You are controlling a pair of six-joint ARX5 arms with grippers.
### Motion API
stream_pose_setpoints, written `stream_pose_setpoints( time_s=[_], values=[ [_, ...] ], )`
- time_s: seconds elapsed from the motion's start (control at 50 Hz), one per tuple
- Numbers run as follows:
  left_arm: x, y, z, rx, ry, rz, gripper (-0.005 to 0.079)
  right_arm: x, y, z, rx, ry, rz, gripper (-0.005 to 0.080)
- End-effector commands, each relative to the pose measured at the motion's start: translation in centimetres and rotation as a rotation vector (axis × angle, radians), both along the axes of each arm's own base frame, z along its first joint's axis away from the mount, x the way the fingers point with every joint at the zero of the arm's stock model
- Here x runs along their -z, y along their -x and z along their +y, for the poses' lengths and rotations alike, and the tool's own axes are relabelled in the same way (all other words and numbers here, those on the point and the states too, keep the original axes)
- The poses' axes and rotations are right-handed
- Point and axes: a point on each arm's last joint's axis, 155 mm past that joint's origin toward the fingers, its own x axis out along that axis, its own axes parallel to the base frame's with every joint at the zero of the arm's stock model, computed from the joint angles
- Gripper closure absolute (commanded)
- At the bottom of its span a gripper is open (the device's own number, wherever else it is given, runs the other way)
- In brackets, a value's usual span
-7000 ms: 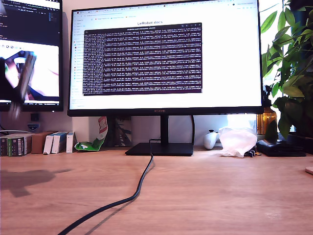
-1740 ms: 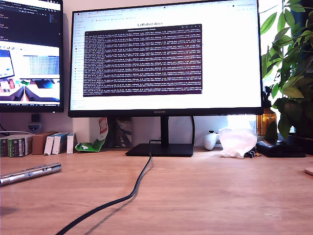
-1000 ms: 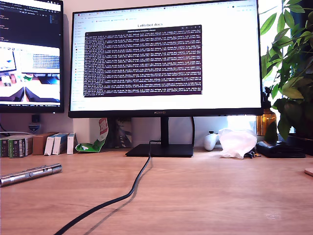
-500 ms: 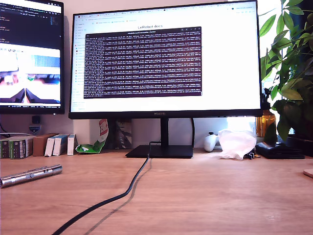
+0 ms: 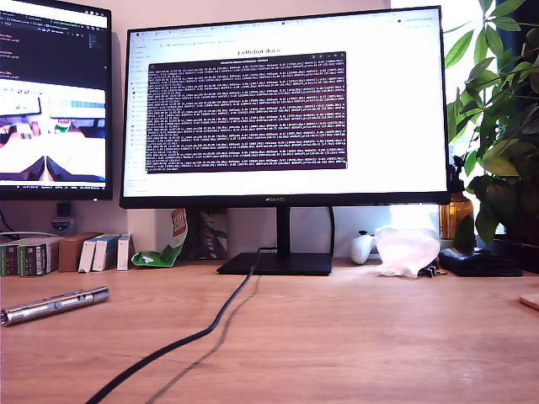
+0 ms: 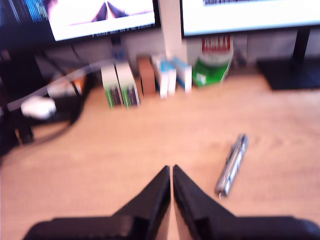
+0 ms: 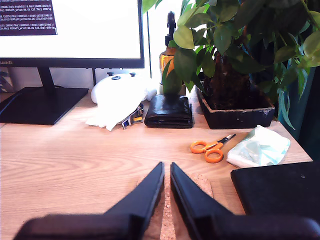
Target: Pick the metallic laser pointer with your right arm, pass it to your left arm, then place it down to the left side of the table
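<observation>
The laser pointer (image 5: 54,305) lies on the table (image 5: 354,337) at the exterior view's left, before the boxes (image 5: 63,253).

Readable text on the screens

The big monitor (image 5: 286,105) shows a page headed "LeRobot docs" above a dark terminal window whose lines are too small to read. Its lower bezel carries a small logo that looks like "HUAWEI". The second monitor (image 5: 55,93) shows code text, also illegible. Labels on the boxes (image 5: 63,254) cannot be read

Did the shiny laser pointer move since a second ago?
No. The laser pointer lies in the same spot on the table, below the small boxes.
</observation>
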Motion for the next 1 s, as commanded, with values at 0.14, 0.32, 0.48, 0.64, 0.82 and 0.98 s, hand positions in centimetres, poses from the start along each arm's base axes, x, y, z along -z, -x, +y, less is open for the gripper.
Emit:
stream_pose_setpoints(
  time_s=[0.14, 0.32, 0.48, 0.64, 0.82, 0.98],
  values=[
    [1.6, 0.0, 0.5, -0.030, -0.008, 0.025, 0.0752, 1.2, -0.1, 0.6, -0.026, 0.005, 0.022, 0.0752],
    [1.6, 0.0, 0.9, -0.051, -0.013, 0.024, 0.0752, 1.9, -0.1, 0.6, -0.022, -0.010, 0.053, 0.0752],
    [1.6, 0.0, 0.9, -0.055, 0.005, 0.022, 0.0752, 1.8, -0.2, 0.6, -0.015, -0.044, 0.045, 0.0752],
    [1.6, 0.0, 0.9, -0.057, 0.025, 0.020, 0.0752, 1.8, -0.2, 0.6, -0.015, -0.044, 0.046, 0.0752],
    [1.6, 0.0, 0.9, -0.057, 0.027, 0.020, 0.0752, 1.8, -0.2, 0.6, -0.015, -0.044, 0.045, 0.0752],
    [1.6, 0.0, 0.9, -0.057, 0.027, 0.020, 0.0752, 1.8, -0.2, 0.6, -0.015, -0.044, 0.046, 0.0752]
  ],
)
